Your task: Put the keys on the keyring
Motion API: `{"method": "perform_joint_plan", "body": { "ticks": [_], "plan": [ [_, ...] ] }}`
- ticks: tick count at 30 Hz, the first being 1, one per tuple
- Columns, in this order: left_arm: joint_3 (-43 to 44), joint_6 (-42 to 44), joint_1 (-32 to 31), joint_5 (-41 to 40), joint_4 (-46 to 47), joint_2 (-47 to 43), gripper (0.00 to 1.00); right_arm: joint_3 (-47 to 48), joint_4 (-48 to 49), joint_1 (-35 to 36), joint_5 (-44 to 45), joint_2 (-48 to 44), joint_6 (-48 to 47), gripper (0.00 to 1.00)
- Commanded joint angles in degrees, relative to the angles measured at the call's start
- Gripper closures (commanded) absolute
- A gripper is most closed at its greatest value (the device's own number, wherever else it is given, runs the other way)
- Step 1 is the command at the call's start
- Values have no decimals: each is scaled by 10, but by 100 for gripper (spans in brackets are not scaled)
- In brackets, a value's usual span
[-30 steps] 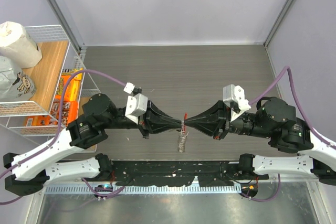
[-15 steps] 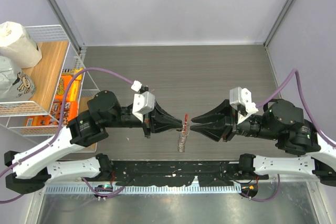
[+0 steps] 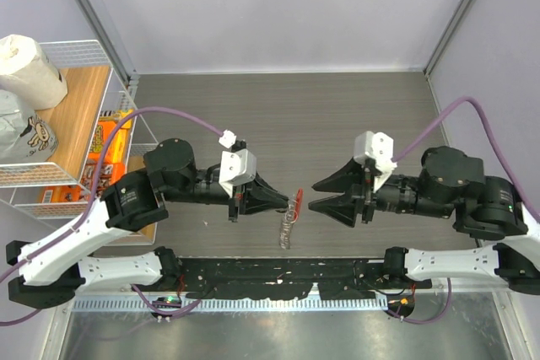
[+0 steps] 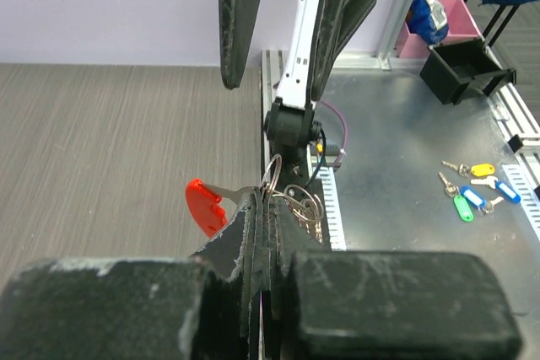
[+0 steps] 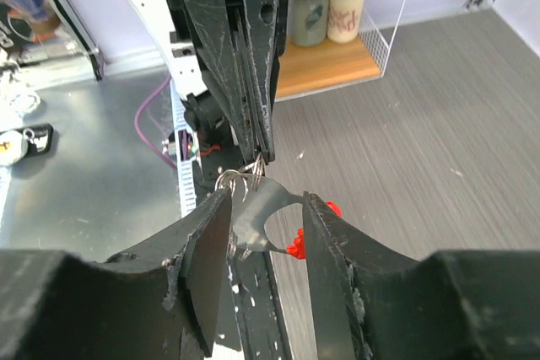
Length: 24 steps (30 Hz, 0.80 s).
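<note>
I had the left fingers [image 3: 280,201] clamped on the keyring [image 3: 289,223], which hung lengthwise toward the counter [image 3: 337,107]; the right fingers [image 3: 329,206], spread apart, sat just right of it (not touching).

Both grippers meet nose to nose over the middle of the table [image 3: 337,115]. The keyring [image 3: 291,212] hangs off the tips of the left gripper [image 3: 288,201], chain dangling toward the near edge. The right gripper [image 3: 312,194] sits just to the right of it, not touching. Way off to the left, a wire rack [image 3: 126,99] stands beside the table, with a paper roll and a bag on its top shelf and boxes [image 3: 110,153] on the shelf below. Some tagged keys [image 4: 469,190] lie on the bench [image 3: 270,335] in front of the table.
</note>
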Motion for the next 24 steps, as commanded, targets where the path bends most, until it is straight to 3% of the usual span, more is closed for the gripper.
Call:
{"method": "perform_joint_plan", "body": {
  "ticks": [1, 9, 24],
  "plan": [
    [35, 41, -1, -8, -62, 1, 100, 38, -74, 3, 3, 36, -8, 55],
    [55, 75, 0, -27, -129, 3, 100, 102, -131, 3, -16, 98, -39, 55],
    [64, 99, 0, -31, -171, 15, 100, 114, -137, 3, -51, 159, -54, 59]
  ]
}}
